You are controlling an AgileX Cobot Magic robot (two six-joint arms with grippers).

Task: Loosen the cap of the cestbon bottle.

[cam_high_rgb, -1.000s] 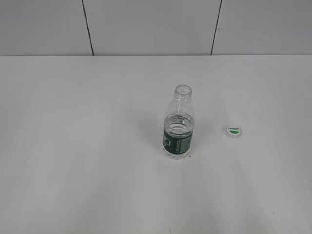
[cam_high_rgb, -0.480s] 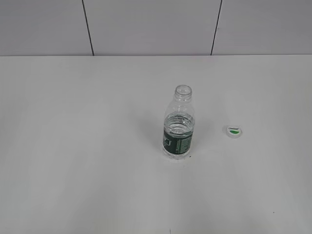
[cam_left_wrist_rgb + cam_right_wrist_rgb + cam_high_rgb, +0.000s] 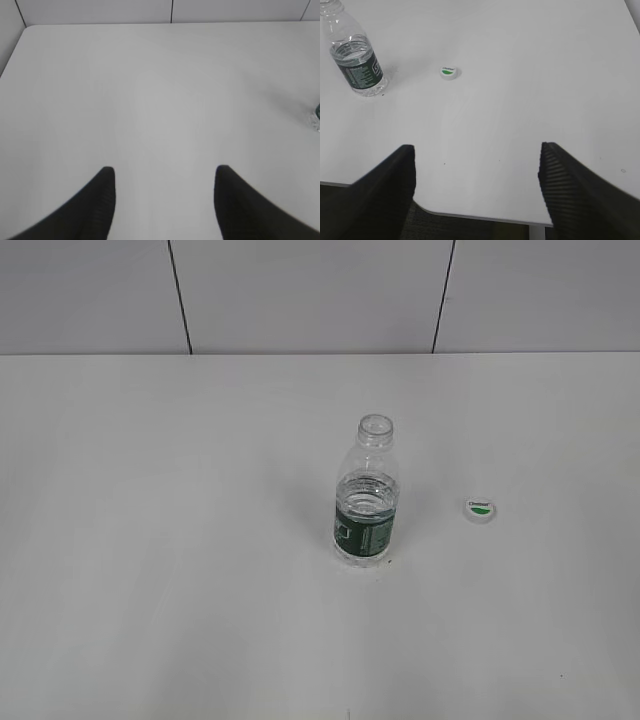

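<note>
The cestbon bottle [image 3: 366, 500] stands upright near the table's middle, clear with a dark green label and an open, capless neck. It also shows in the right wrist view [image 3: 355, 57], and a sliver of it at the right edge of the left wrist view [image 3: 316, 116]. The cap [image 3: 481, 509], white with a green logo, lies flat on the table to the bottle's right; it also shows in the right wrist view [image 3: 449, 72]. My left gripper [image 3: 164, 172] is open and empty over bare table. My right gripper [image 3: 476, 150] is open and empty above the table's front edge. Neither gripper shows in the exterior view.
The white table [image 3: 200, 490] meets a grey panelled wall [image 3: 300, 290] at the back. The table's front edge and rounded corner [image 3: 470, 216] show in the right wrist view, with dark floor below.
</note>
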